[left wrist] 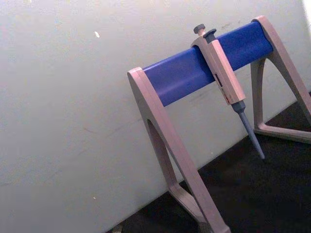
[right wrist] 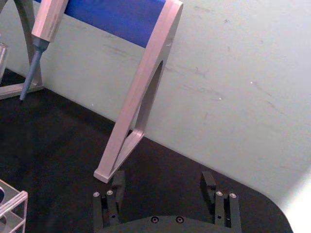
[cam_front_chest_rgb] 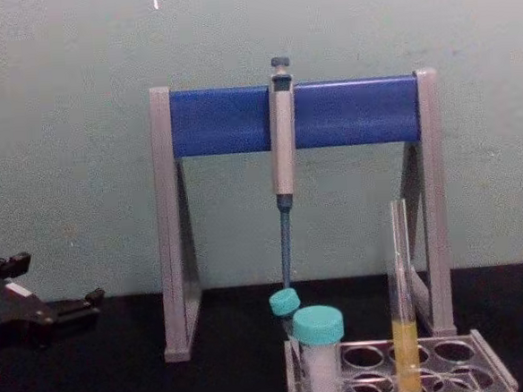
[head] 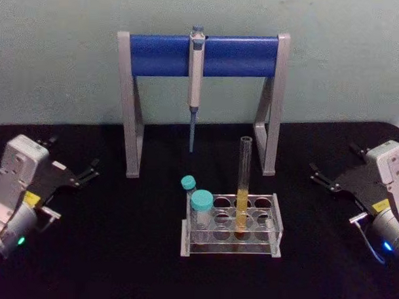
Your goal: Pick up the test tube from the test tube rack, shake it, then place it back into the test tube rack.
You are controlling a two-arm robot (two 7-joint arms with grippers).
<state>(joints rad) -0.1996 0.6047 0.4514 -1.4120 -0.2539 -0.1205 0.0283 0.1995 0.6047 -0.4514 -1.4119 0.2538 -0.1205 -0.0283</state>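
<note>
Right tool point(right wrist: 163, 177), left tool point(head: 73, 153) gape empty; test tube point(head: 243, 171) stands in edge-cropped rack point(cam_front_chest_rgb: 493, 364).

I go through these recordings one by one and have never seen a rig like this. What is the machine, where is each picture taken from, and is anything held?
It is a two-armed robot. The head view looks down on a black table. The chest view sees the same things from the side, and each wrist view looks out from one arm. The left gripper sits at the table's left and the right gripper at its right, both with jaws open and holding nothing. In the middle, a clear test tube rack holds the test tube, upright with yellow liquid in it, and two teal-capped vials. Behind the rack, a pipette hangs on a grey-and-blue stand.
</note>
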